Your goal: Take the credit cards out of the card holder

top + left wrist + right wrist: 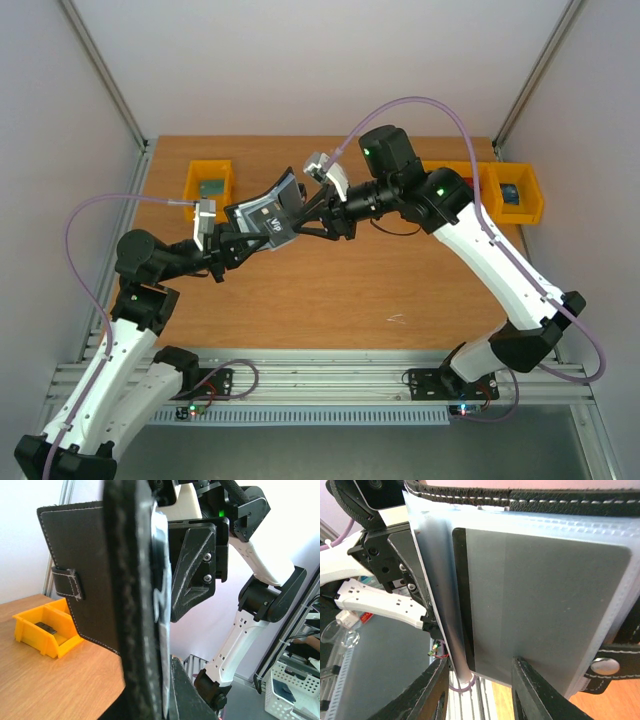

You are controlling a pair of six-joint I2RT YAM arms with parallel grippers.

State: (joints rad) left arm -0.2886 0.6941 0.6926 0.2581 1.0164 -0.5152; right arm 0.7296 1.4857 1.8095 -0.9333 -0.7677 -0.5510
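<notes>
A small black folding card holder (262,215) with white stitching is in the air above the brown wooden bench (350,290), near its far-left part, and it is opened. The left gripper (240,238) is closed on one edge of this card holder and carries it. In the right wrist view, a grey plastic card (545,610) with a black stripe sits inside a clear pocket of the holder. The right gripper (480,662) is at the lower edge of this pocket. Its jaws stand partly apart, and one finger (530,690) is in front of the pocket. Whether it touches the card, I cannot tell. A yellow plastic bin (208,183) stands on the bench behind the holder.
</notes>
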